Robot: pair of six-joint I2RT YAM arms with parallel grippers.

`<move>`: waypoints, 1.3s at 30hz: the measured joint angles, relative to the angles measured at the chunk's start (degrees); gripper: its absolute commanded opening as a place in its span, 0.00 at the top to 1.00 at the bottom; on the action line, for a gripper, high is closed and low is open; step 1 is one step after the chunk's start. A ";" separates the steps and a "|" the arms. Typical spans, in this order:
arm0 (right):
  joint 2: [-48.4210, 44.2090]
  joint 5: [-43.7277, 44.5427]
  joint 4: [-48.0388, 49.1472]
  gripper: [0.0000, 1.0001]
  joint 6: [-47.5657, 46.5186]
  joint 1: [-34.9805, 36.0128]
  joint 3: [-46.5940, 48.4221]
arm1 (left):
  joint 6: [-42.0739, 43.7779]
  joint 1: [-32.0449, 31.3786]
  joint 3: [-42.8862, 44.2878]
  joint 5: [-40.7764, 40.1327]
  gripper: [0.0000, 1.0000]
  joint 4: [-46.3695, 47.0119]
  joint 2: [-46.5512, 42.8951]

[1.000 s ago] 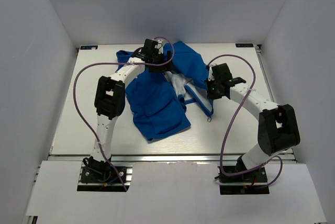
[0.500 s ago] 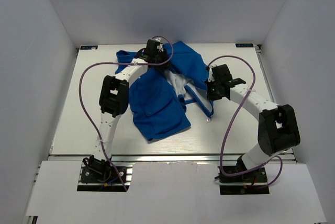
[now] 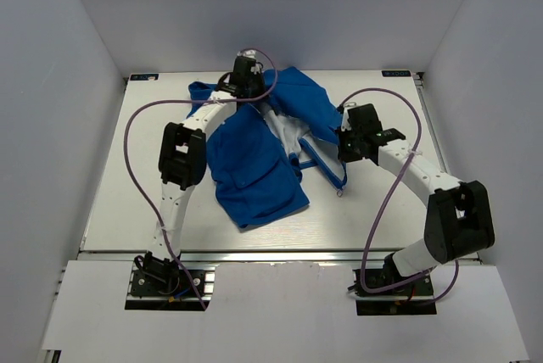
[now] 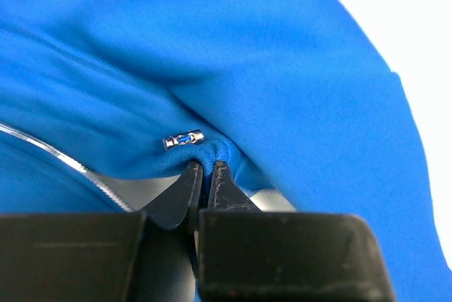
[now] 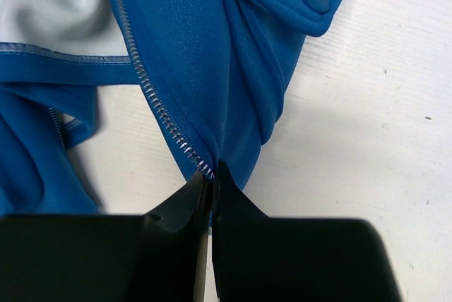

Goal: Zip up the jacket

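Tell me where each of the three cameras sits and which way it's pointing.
Top external: above and behind the robot, looking down at the table; left arm, right arm and jacket show.
Left wrist: on the left arm, looking along the left gripper, pinching blue fabric.
Right wrist: looking along the right gripper, pinching the zipper teeth edge.
Shared: all see the jacket.

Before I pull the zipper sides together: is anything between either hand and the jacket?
Nothing visible. The left hand pinches a fold of the jacket beside a small silvery piece; the right hand pinches its edge at the zipper teeth.
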 measured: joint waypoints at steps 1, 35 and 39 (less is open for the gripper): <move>-0.55 -0.17 -0.24 1.00 0.17 0.04 0.00 | -0.07 0.61 0.02 0.07 1.00 0.68 -0.63; -12.87 -11.74 2.91 0.11 10.40 20.61 -5.33 | -3.34 17.99 -25.75 6.05 0.02 -2.23 -30.40; -16.17 -9.09 2.91 0.11 15.58 18.78 -8.55 | -4.68 9.77 -43.01 7.72 0.02 1.14 -45.64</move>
